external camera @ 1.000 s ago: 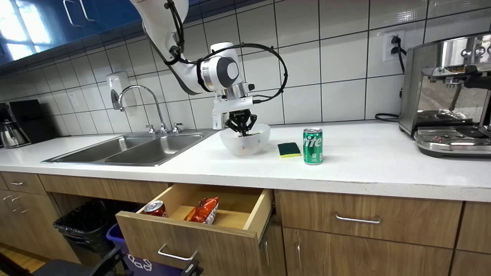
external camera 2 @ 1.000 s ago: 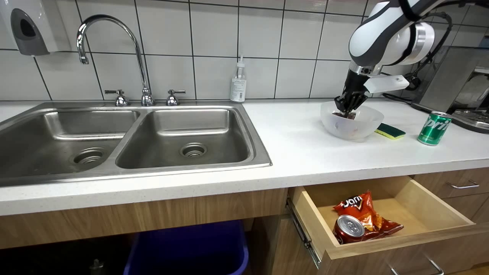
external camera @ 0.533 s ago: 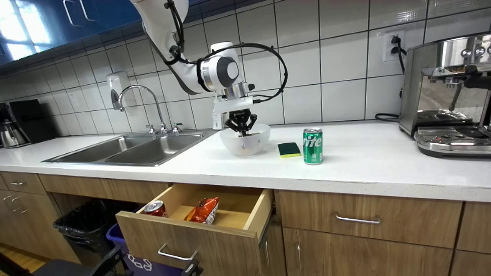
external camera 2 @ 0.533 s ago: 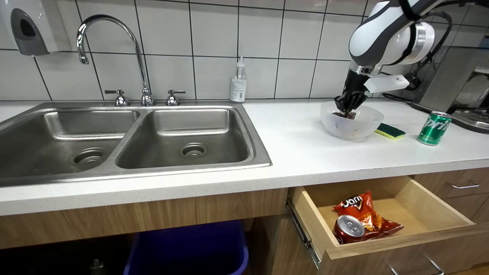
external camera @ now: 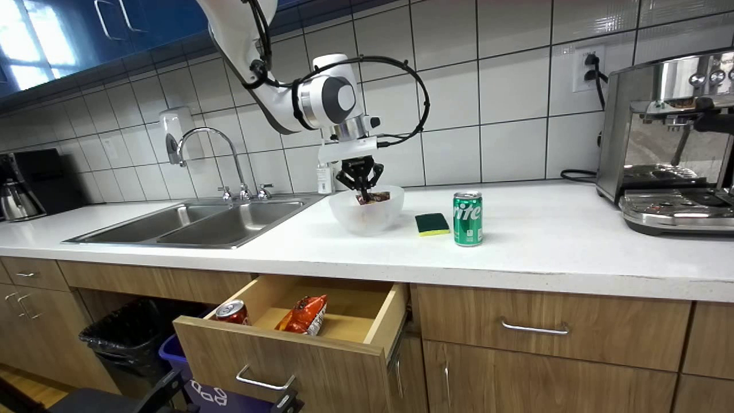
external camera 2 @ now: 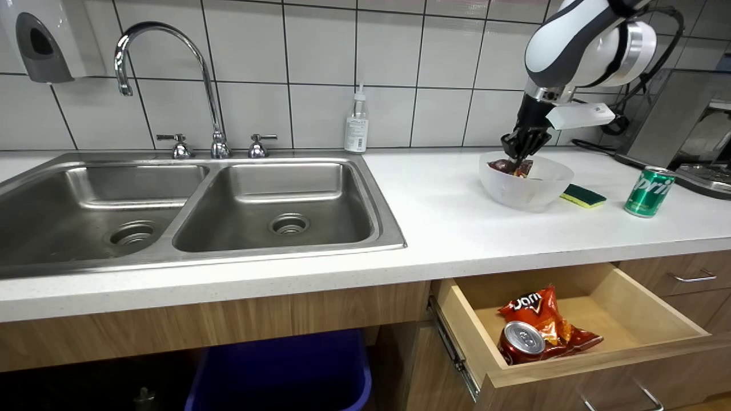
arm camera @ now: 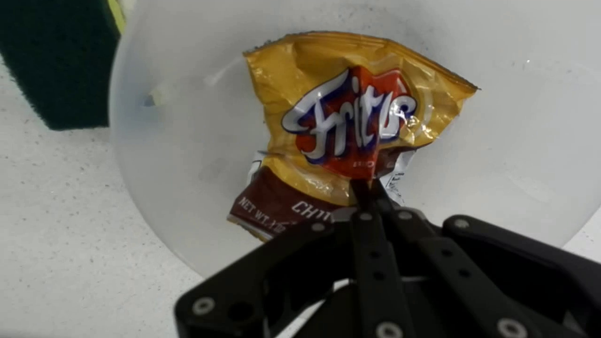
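My gripper (arm camera: pixel 369 187) is shut on a Fritos bag (arm camera: pixel 347 112), yellow and brown with a red logo. Its fingers pinch the bag near the middle of one side, creasing it. Around and below the bag is a translucent white bowl (external camera: pixel 367 221). In both exterior views the bag (external camera 2: pixel 503 166) shows near the height of the bowl's rim, with the gripper (external camera 2: pixel 517 166) pointing down from above. A green and yellow sponge (external camera: pixel 432 223) lies beside the bowl, and a green Sprite can (external camera: pixel 468 219) stands upright past it.
Below the counter a drawer (external camera: pixel 275 358) stands pulled out, holding a red chip bag (external camera 2: pixel 537 308) and a red can (external camera 2: pixel 522 342). A double sink (external camera 2: pixel 288 208) with a tall faucet (external camera 2: pixel 208 85), a pump bottle (external camera 2: pixel 357 125) and an espresso machine (external camera: pixel 671 143) are also on the counter.
The arm has risen a little, and the Fritos bag has come up with the gripper from lower in the bowl. The bowl, sponge, Sprite can and drawer have stayed put.
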